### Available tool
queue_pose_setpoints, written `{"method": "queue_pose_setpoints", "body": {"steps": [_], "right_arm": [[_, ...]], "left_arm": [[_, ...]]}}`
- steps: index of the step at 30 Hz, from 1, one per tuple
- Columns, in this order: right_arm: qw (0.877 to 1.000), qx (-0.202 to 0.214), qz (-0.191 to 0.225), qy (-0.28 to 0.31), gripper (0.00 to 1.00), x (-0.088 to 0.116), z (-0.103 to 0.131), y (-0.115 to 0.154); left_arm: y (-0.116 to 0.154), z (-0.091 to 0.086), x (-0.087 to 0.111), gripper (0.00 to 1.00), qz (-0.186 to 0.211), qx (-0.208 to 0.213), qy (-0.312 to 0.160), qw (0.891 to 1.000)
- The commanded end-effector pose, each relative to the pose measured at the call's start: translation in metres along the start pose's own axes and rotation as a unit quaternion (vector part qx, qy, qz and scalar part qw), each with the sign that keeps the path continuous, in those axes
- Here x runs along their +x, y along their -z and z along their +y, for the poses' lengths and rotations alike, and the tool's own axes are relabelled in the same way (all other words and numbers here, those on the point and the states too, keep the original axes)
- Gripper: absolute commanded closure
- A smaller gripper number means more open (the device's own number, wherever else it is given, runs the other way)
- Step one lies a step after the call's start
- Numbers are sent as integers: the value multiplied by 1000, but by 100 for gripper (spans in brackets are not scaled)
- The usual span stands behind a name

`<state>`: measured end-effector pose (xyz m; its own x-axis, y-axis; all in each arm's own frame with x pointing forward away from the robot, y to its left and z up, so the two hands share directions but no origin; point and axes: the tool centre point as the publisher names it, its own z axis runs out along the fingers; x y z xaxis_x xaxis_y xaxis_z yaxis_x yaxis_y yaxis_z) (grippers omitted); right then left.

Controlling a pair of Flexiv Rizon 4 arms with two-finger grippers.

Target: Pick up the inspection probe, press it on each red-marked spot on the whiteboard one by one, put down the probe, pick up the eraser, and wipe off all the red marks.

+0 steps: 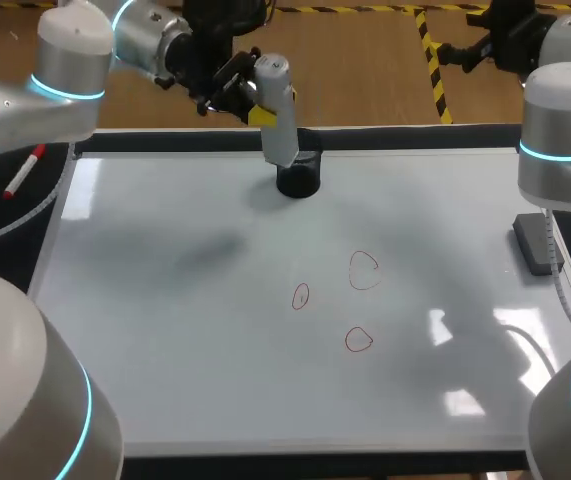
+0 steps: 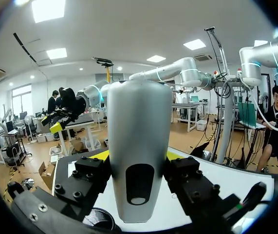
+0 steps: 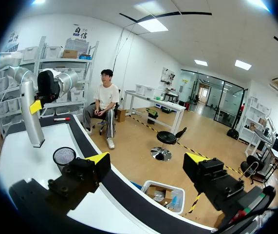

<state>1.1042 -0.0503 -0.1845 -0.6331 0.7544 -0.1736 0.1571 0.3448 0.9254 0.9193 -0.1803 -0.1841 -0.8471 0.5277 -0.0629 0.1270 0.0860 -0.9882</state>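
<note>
Probe [image 2: 139, 161] in left tool [image 2: 137, 155], yellow tips [image 2: 100, 155] half-hidden.

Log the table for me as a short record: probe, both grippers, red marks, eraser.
Probe: upright, raised beside the black cup
Left gripper: shut on the probe
Right gripper: open, holding nothing
Red marks: three outlines near the middle of the whiteboard
Eraser: lying at the whiteboard's right edge, untouched

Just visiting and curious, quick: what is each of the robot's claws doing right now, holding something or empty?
Left gripper: shut on the inspection probe.
Right gripper: open, holding nothing.
</note>
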Motion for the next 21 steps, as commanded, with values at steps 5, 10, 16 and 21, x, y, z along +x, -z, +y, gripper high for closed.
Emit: {"method": "queue_pose_setpoints", "body": {"steps": [5, 10, 16, 21], "right_arm": [[1000, 0, 0, 0, 0, 0, 0, 0], [1000, 0, 0, 0, 0, 0, 0, 0], [1000, 0, 0, 0, 0, 0, 0, 0], [1000, 0, 0, 0, 0, 0, 0, 0]], "left_arm": [[-17, -7, 31, 100, -118, -10, 14, 993], [-27, -10, 46, 100, -144, -10, 20, 989], [-39, -5, 63, 100, -176, -10, 30, 984], [-49, 2, 75, 100, -203, -7, 38, 978]]}}
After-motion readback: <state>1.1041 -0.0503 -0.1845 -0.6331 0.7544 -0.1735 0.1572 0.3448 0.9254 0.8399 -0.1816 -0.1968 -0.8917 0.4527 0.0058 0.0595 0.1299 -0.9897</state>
